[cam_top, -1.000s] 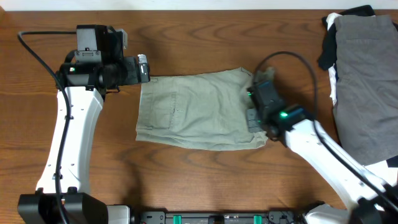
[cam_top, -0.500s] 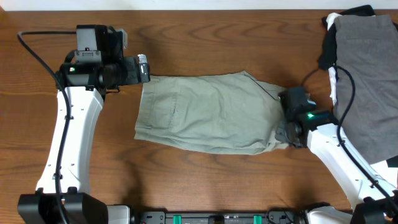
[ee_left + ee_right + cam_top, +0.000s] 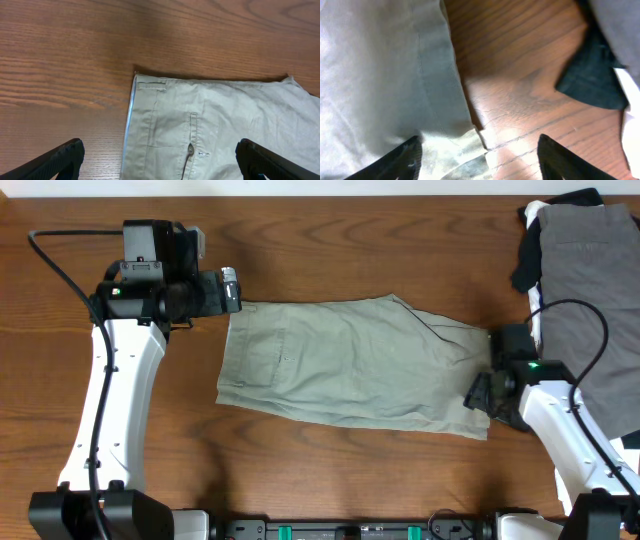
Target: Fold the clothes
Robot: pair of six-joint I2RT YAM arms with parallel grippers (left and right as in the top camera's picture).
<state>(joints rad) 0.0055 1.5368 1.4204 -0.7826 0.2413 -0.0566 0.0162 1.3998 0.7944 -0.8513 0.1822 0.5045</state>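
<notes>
You are looking at the khaki shorts (image 3: 350, 365) lying spread flat at mid-table (image 3: 350, 240), waistband toward the left arm. The left wrist view is giving you the pocket button (image 3: 190, 148), which overhead blurs. The left gripper (image 3: 160, 162) is hovering wide open over that end. The right wrist view is showing the right gripper (image 3: 480, 157) spread apart, with the leg hem lying unpinched between its fingers and a black garment (image 3: 592, 75) nearby. Overhead and the right wrist view are both showing the grey garment (image 3: 585, 300).

No words, numbers or brand names can be read here (not on the shorts (image 3: 350, 365), not on the pile of clothes (image 3: 585, 300), and not on the table (image 3: 330, 240)).
</notes>
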